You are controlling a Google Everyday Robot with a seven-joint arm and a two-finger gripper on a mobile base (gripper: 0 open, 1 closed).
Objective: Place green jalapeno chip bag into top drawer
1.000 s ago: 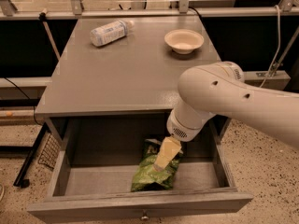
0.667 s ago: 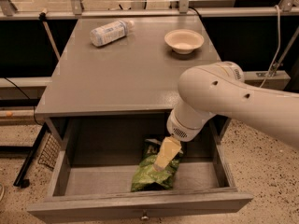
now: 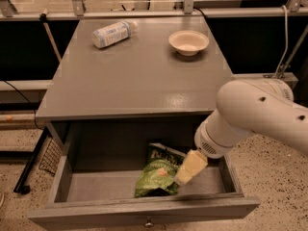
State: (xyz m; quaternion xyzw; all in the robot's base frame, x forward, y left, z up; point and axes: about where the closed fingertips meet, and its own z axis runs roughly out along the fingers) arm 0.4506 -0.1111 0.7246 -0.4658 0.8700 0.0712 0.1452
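Note:
The green jalapeno chip bag (image 3: 155, 176) lies on the floor of the top drawer (image 3: 96, 210), a little right of its middle. The drawer is pulled out, and its small knob (image 3: 148, 222) shows at the front centre. My gripper (image 3: 188, 168) hangs inside the drawer from the white arm (image 3: 255, 112), at the bag's right edge and just above the drawer floor. I cannot tell whether it touches the bag.
A white-labelled plastic bottle (image 3: 113, 33) lies on its side at the back left of the grey tabletop (image 3: 134, 81). A cream bowl (image 3: 188, 42) stands at the back right. A metal rail runs behind the table. The floor is speckled.
My arm and gripper have moved right, off the top of the bag to its right edge. The bag stays where it was in the drawer.

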